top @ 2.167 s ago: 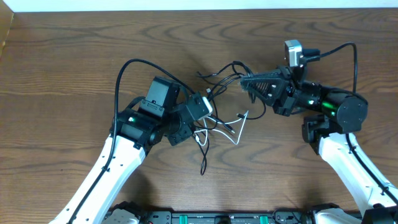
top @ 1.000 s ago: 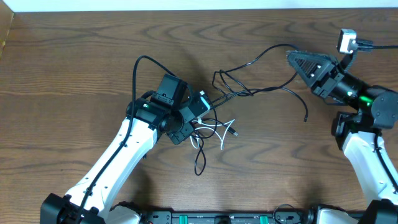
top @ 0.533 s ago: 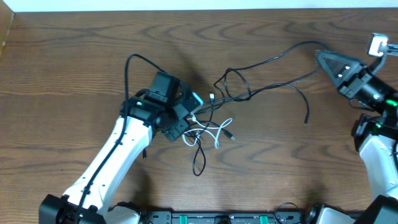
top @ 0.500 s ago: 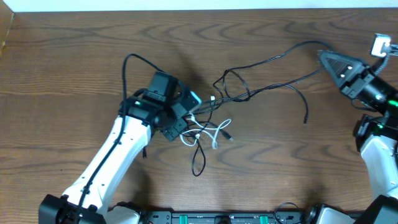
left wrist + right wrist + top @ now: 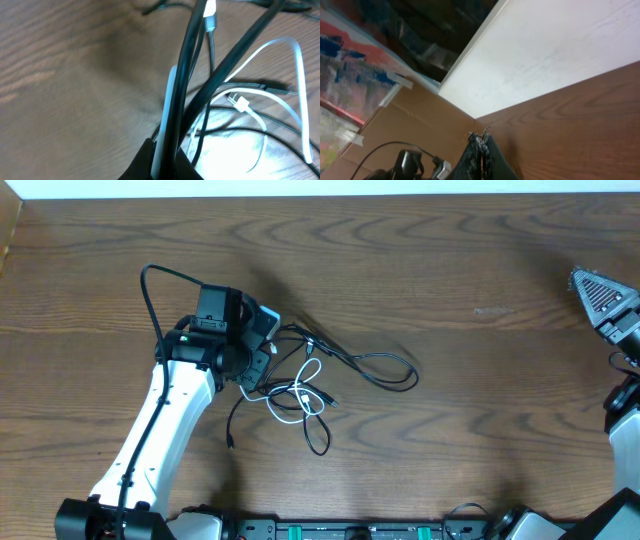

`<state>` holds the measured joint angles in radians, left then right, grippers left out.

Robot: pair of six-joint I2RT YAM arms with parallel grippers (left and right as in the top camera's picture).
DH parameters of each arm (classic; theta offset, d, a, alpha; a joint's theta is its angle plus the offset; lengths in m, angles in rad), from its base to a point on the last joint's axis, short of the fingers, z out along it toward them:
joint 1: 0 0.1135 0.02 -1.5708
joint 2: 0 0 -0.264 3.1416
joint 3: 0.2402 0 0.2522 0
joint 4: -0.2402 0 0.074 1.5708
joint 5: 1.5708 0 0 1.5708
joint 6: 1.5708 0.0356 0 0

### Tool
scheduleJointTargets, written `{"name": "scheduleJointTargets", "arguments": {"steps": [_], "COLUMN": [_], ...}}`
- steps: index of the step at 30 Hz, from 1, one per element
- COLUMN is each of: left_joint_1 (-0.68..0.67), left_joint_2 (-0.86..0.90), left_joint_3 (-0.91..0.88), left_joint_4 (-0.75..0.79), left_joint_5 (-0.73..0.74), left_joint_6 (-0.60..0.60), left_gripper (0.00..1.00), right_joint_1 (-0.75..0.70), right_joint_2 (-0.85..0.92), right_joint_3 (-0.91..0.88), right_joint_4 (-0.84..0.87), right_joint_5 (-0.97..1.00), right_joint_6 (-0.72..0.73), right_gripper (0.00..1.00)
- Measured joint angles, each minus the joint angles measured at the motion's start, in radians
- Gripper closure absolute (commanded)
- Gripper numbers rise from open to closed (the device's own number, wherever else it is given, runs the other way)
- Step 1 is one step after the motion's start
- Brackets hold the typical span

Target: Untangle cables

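Overhead, my left pincer [image 5: 262, 348] is clenched on the cables [image 5: 305, 380], whose loose heap lies on the table [image 5: 460, 460] right at my fingertips and spreads away from them. Through the left wrist camera, black strands run straight out from between my closed jaws and cross just past the grip. The white cord [image 5: 296, 55] arcs beyond them, and its small white plug [image 5: 241, 103] lies flat on the wood near the grip. One long black loop [image 5: 395, 370] reaches out of the heap on the side away from this pincer, toward my other arm. My right pincer [image 5: 597, 292] is well apart from the heap, its fingertips pressed together and grasping nothing.
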<state>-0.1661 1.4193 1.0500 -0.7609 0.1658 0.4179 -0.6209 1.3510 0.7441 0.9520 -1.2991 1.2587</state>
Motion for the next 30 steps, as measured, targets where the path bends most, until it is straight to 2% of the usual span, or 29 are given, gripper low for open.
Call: {"name": "scheduleJointTargets", "arguments": {"steps": [5, 9, 12, 15, 17, 22, 25, 26, 30], "left_joint_1": [0.000, 0.000, 0.000, 0.000, 0.000, 0.000, 0.000, 0.000, 0.000], "left_joint_2": [0.000, 0.000, 0.000, 0.000, 0.000, 0.000, 0.000, 0.000, 0.000], "left_joint_3": [-0.008, -0.010, -0.011, -0.013, -0.014, -0.015, -0.015, -0.015, -0.016], "left_joint_4": [0.078, 0.183, 0.282, 0.378, 0.445, 0.590, 0.646, 0.661, 0.714], "left_joint_5": [0.121, 0.293, 0.458, 0.621, 0.725, 0.949, 1.044, 1.071, 1.148], "left_joint_6": [-0.003, -0.003, -0.004, -0.003, -0.003, -0.003, -0.004, -0.004, -0.005], "left_gripper": [0.93, 0.93, 0.93, 0.93, 0.93, 0.92, 0.93, 0.93, 0.93], "right_joint_1": [0.004, 0.040, 0.090, 0.152, 0.195, 0.312, 0.379, 0.407, 0.497], "right_joint_2": [0.000, 0.000, 0.000, 0.000, 0.000, 0.000, 0.000, 0.000, 0.000], "right_joint_3": [0.000, 0.000, 0.000, 0.000, 0.000, 0.000, 0.000, 0.000, 0.000], "right_joint_4": [-0.042, -0.066, -0.073, -0.072, -0.075, -0.075, -0.075, -0.076, -0.084], "right_joint_5": [-0.022, -0.037, -0.045, -0.052, -0.054, -0.057, -0.056, -0.058, -0.054], "right_joint_6": [-0.048, -0.078, -0.098, -0.113, -0.122, -0.144, -0.153, -0.153, -0.169], "right_gripper": [0.99, 0.96, 0.80, 0.55, 0.44, 0.28, 0.19, 0.11, 0.02]}}
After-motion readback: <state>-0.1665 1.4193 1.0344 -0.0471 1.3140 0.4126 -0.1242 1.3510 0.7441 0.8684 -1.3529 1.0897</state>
